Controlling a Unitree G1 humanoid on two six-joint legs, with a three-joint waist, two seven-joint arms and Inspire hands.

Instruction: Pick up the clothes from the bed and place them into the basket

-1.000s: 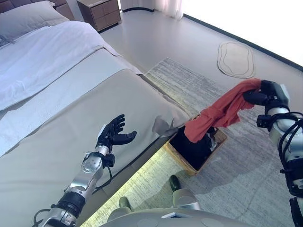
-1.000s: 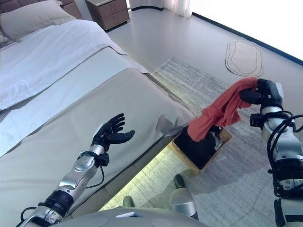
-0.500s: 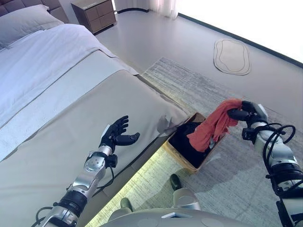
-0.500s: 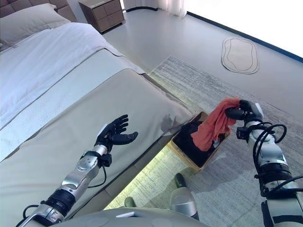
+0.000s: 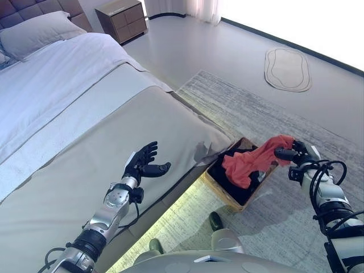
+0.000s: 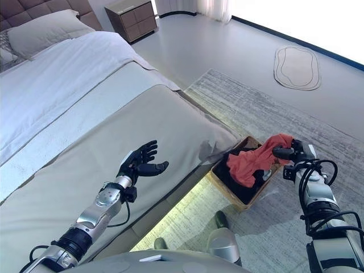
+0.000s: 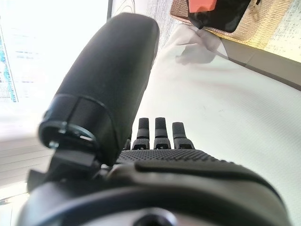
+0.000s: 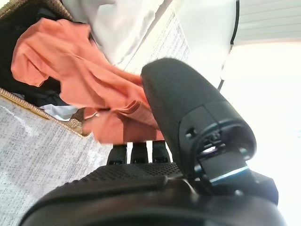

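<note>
your right hand (image 5: 293,153) sat low over the far rim of the wicker basket (image 5: 218,189), its fingers (image 8: 134,150) and thumb opening to let go of one end of the orange-red garment (image 5: 249,163). most of that garment had draped down into the basket, lying across the dark clothes (image 5: 227,181) already inside, while that end stretched up over the rim to the hand. in the right wrist view you could see the cloth bunched against the thumb, with the rest spread over the basket's dark contents.

your left hand (image 5: 142,165) hovered above the beige bedspread (image 5: 96,148) near the bed's edge, palm facing inward, fingers (image 7: 155,129) straight and spread wide, holding nothing. no clothes showed on the part of the bed you could see, only the white sheet (image 5: 51,79) further up and a grey pillow (image 5: 37,34) by the headboard.

the basket stood on the grey rug (image 5: 273,119) just beside the bed's corner, where a small fold of bedspread hung over. a wooden nightstand (image 5: 122,17) stood at the far end of the bed, and a small oval mat (image 5: 287,68) lay on the floor well apart from the basket.
</note>
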